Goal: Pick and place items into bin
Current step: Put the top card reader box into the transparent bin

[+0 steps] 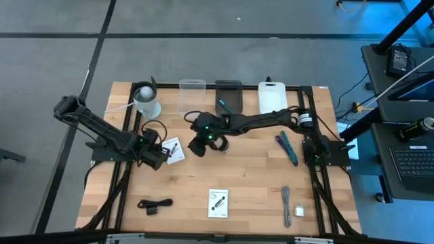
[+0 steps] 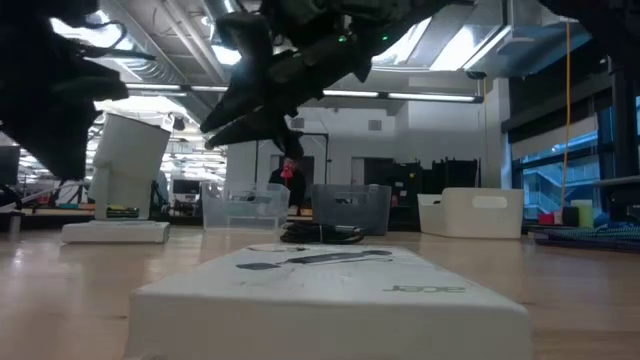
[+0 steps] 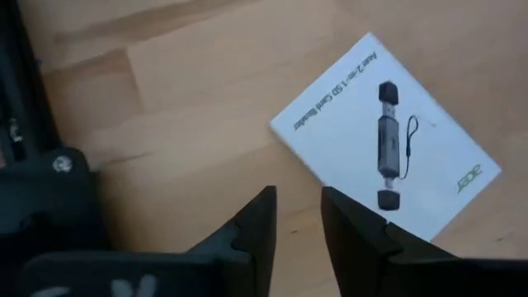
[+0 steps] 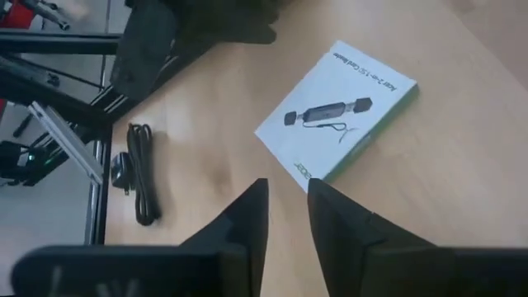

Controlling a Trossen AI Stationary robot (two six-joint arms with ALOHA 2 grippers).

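White printed packet [image 3: 388, 136], adapter pictured, flat on wood

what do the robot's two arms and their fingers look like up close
Both arms are dark, near-black, built of jointed segments. The left arm and right arm each carry small green lights near the wrist. The right arm has a silver-ringed joint near its base. The left gripper and right gripper each end in two matte black, wedge-shaped fingers that taper toward the tips.
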